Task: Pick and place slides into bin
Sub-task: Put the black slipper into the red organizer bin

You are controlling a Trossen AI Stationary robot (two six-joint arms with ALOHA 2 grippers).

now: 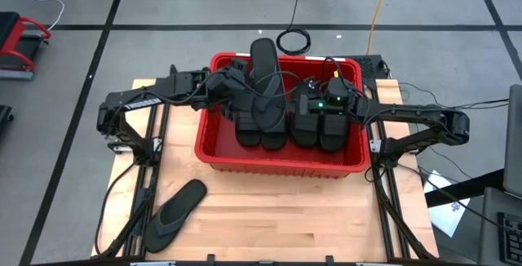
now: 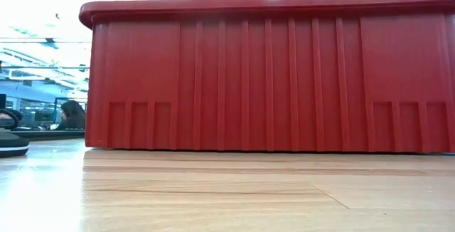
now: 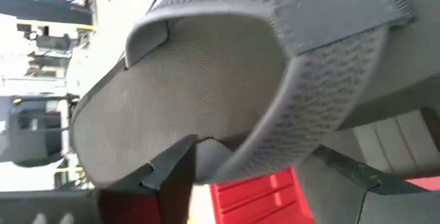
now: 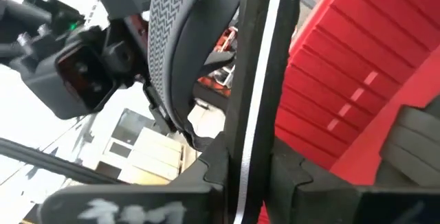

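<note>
Now, left gripper: over the bin, fingers spread wide, beside a banded slide.
Right gripper: over the bin, fingers nearly closed, pinching a slide edge.
Flip-flop: on the table, near the bin.

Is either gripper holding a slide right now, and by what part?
The left gripper is open beside a band-strap slide, over the bin. The right gripper pinches a thin slide edge.
</note>
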